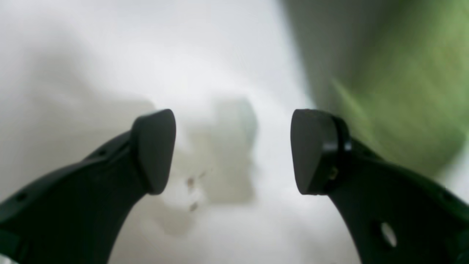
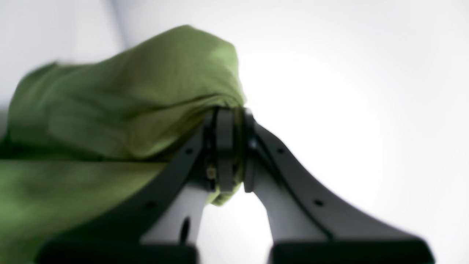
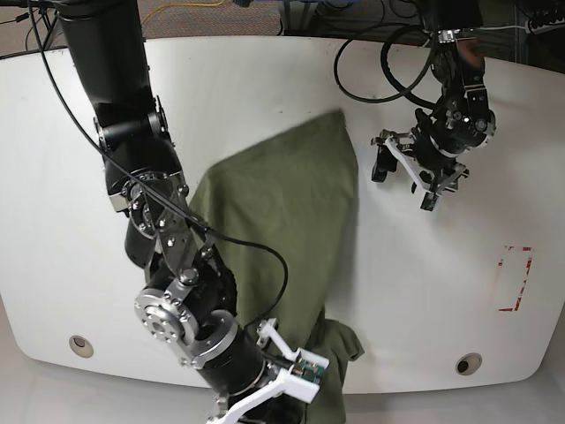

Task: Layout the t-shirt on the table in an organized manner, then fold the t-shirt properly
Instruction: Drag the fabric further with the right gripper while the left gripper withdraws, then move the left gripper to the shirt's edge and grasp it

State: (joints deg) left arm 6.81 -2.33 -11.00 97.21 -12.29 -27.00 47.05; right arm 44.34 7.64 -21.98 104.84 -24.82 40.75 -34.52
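Beyond the far edge of the white tabletop we see a strip of brownish carpeted floor [image 3: 177,18], with a thin yellow cable [image 3: 199,5] lying across it near the top. Farther along that same edge we make out dark equipment and a tangle of black cables [image 3: 353,13], too cramped and shadowed for us to identify. We notice that the light is bright and even, coming from above and leaving a soft glare on the glossy surface.
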